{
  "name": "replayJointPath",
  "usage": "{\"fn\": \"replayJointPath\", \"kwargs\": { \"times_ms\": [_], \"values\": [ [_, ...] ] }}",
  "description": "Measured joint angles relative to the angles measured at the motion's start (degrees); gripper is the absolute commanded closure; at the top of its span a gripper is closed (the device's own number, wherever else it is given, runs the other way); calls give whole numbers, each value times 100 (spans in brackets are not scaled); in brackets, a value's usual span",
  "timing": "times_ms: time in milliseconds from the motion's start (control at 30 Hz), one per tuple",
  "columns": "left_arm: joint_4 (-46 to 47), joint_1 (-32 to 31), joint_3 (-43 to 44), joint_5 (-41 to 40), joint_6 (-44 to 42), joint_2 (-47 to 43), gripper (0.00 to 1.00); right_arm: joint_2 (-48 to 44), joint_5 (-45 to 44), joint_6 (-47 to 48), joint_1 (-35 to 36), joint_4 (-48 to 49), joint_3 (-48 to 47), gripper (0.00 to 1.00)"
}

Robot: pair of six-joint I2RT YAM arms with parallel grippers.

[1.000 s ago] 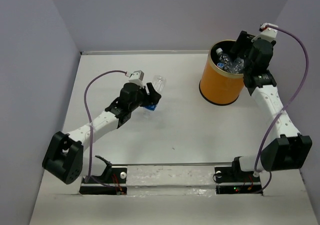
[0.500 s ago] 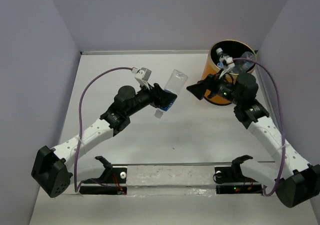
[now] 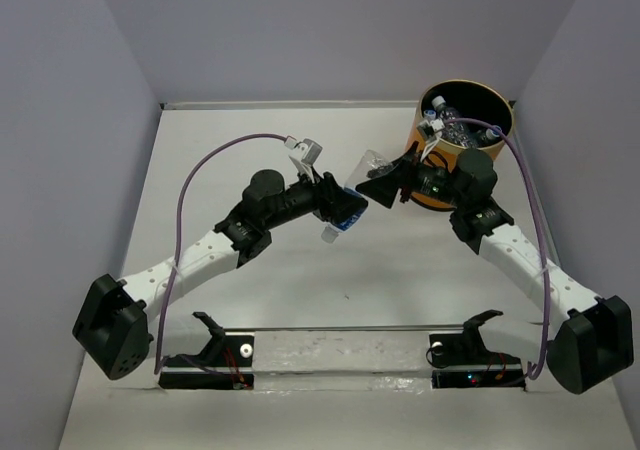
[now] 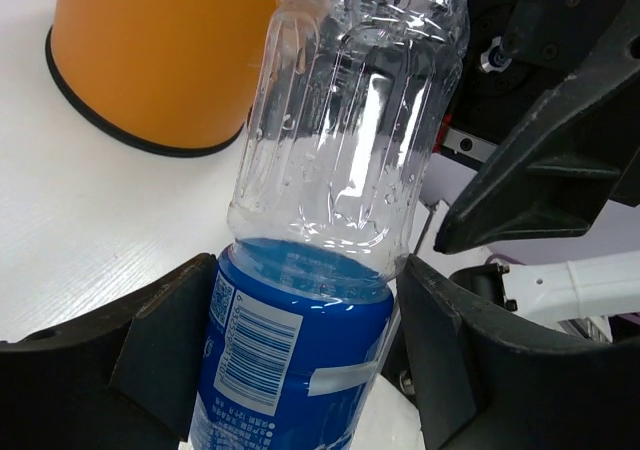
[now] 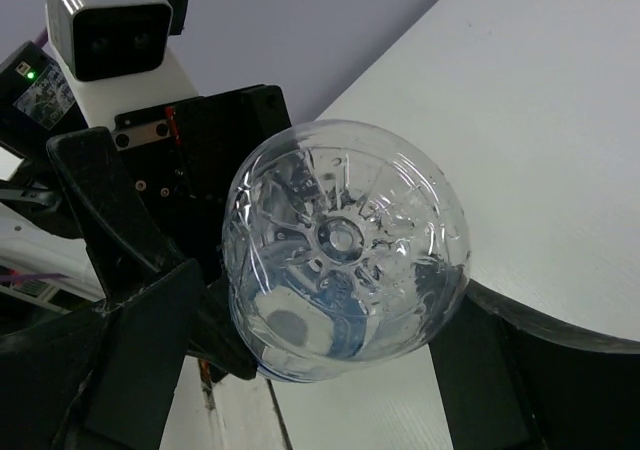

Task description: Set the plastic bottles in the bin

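Note:
A clear plastic bottle with a blue label (image 3: 350, 213) is held off the table by my left gripper (image 3: 336, 206), which is shut on the labelled part (image 4: 290, 360). Its base points at my right gripper (image 3: 381, 184). In the right wrist view the base (image 5: 345, 245) sits between the right fingers (image 5: 135, 355); the right gripper (image 5: 325, 305) is open around it, with gaps showing. The orange bin (image 3: 448, 175) stands at the back right, just behind the right gripper, with several bottles (image 3: 455, 130) inside. The bin's wall also shows in the left wrist view (image 4: 150, 50).
Lilac walls close in the white table (image 3: 250, 290) on the left, back and right. A rail with two black mounts (image 3: 340, 355) runs along the near edge. Purple cables arc over both arms.
The left arm carried the bottle to the right and tilted its base toward the bin. The right arm swung down and left from the bin, and its open jaws now flank the bottle's base.

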State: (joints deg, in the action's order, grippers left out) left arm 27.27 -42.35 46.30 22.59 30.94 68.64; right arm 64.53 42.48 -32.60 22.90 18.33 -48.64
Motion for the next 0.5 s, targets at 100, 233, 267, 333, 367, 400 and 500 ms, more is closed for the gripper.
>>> {"fn": "replayJointPath", "kwargs": {
  "times_ms": [100, 233, 267, 333, 367, 400, 500],
  "values": [
    [13, -37, 0, 63, 0, 105, 50, 52, -98, -155, 4, 188, 92, 33],
    [107, -85, 24, 164, -9, 103, 10, 52, -282, -365, 0, 474, 125, 64],
    [129, -83, 33, 168, -15, 98, 1, 48, -407, -428, 0, 555, 136, 68],
    [109, -85, 35, 131, -101, 90, 1, 22, -542, -479, 17, 562, 133, 69],
    [66, -83, 33, 114, -98, 66, 1, -11, -695, -468, 46, 529, 131, 70],
    [-20, -85, 33, 70, -101, 17, 1, -44, -844, -450, 48, 485, 114, 71],
    [-358, -96, 37, -92, -245, -210, 1, -166, -1303, -332, 74, 243, 17, 71]
  ]
}}
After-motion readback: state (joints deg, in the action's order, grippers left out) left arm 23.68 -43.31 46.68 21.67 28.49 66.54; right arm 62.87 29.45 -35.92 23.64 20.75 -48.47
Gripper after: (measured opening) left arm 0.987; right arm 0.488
